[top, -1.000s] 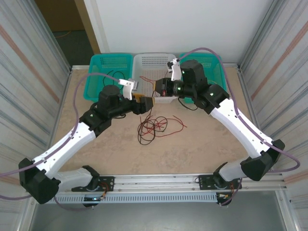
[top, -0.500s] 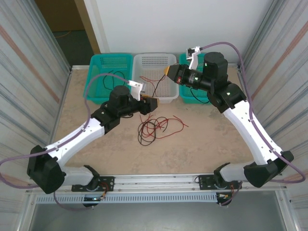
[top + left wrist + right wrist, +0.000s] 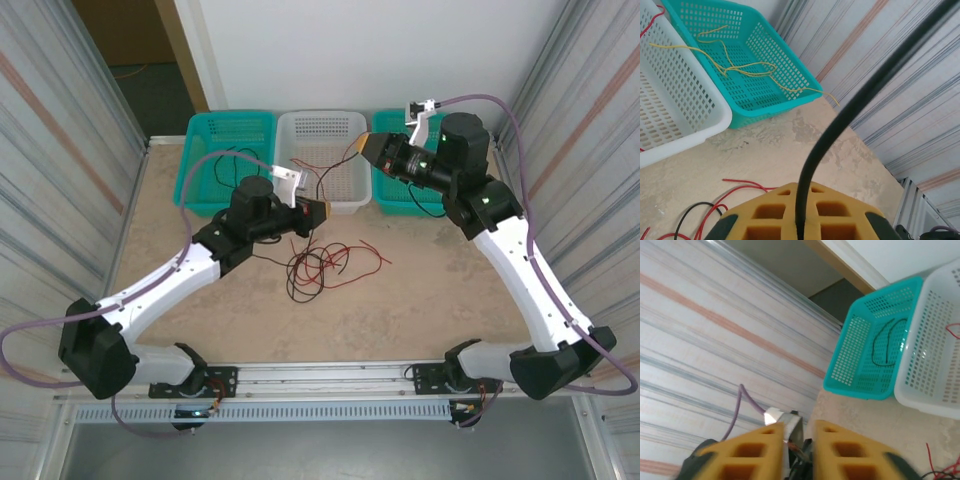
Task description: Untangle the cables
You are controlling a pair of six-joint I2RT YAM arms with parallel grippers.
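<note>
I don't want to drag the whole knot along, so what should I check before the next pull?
1. Left gripper shut on the black cable: ok.
2. Right gripper open, nothing between its fingers: ok.
3. Black cable free of the red cables on the table: cannot tell.
4. Yellow cable fully inside the right teal basket: not ok, one end pokes over the rim.
5. Left teal basket holds only black: ok.

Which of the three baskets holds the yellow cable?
The teal plastic mesh basket on the right: thin yellow cable lies in it. The left teal basket holds black cable, the white basket red cable.
</note>
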